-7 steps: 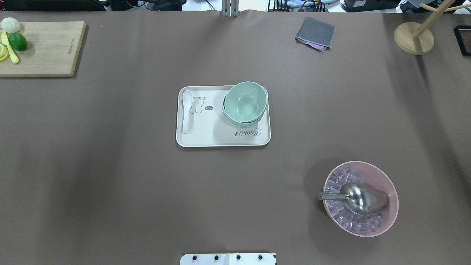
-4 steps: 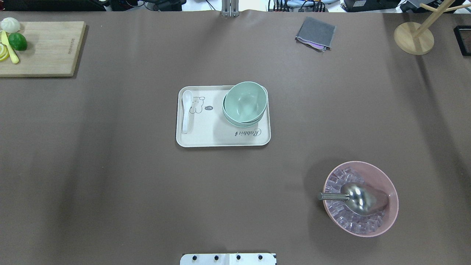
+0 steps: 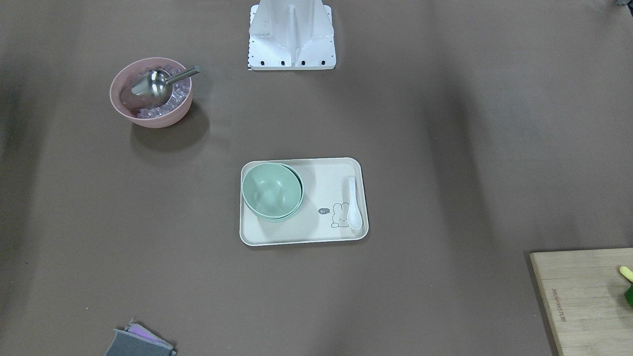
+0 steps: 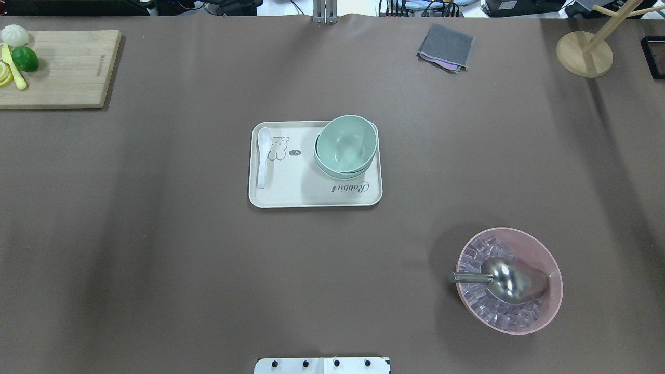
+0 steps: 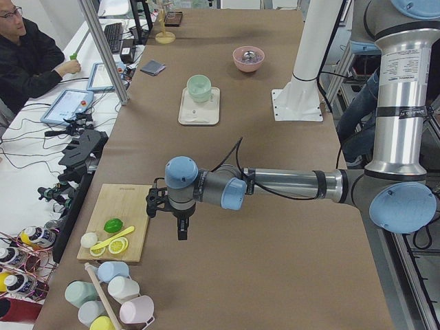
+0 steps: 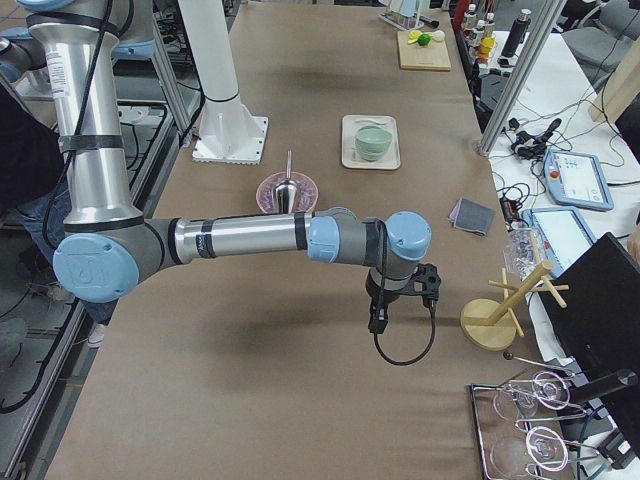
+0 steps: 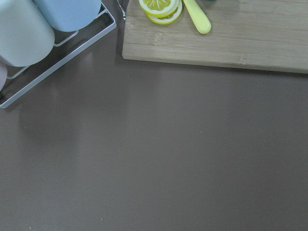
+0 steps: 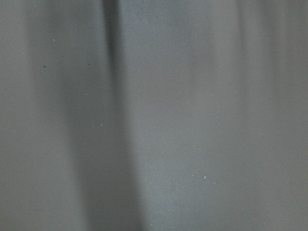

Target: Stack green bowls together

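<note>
Left arm [image 5: 275,184] and right arm [image 6: 250,238] outstretched low, fingers [image 5: 182,232] downward, both grippers empty, whether open or closed unclear.

A cream rectangular plastic tray [image 4: 291,195] with a rabbit drawing sits mid-way across the brown counter [image 4: 156,259], and a white ceramic spoon [image 4: 263,156] lies along the tray's left end. Toward the near right corner stands a pink round bowl [image 4: 555,267] of clear ice cubes [image 4: 480,306] with a metal scoop [image 4: 511,280] in it. A wooden cutting board [image 4: 67,72] in the far left corner carries a green lime [image 4: 25,58] and yellow lemon slices [image 7: 161,8]. A folded grey cloth [image 4: 447,47] lies by the far edge, and a round-based wooden stand [image 4: 584,54] occupies the far right corner.
</note>
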{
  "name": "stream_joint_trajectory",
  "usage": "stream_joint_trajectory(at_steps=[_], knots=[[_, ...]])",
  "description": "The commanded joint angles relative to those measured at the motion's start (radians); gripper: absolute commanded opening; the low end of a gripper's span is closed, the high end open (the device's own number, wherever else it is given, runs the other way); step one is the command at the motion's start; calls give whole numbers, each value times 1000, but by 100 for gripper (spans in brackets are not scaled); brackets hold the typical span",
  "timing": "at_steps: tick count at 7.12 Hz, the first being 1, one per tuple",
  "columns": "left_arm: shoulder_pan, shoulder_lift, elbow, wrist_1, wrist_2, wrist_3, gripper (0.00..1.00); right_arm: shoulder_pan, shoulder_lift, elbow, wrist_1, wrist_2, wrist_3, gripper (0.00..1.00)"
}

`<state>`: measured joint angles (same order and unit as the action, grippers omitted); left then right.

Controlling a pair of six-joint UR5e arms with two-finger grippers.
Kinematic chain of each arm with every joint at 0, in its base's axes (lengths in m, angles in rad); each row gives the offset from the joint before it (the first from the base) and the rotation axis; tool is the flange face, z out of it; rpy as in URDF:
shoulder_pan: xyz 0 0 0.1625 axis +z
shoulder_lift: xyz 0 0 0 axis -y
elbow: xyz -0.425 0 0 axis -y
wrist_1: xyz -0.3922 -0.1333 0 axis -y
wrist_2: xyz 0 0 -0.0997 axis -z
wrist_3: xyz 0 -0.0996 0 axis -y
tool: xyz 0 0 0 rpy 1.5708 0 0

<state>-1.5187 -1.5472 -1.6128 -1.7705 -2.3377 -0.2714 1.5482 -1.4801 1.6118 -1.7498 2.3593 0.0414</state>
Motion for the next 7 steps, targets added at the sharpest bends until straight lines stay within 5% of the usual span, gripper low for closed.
stream_joint_trajectory(at_steps=[1,7], knots=[[0,-1,1,-1,-2,0,98,1,-8,19,-2,5,2,100],[0,-2,7,0,0,1,98,1,-6,19,0,3,3,100]])
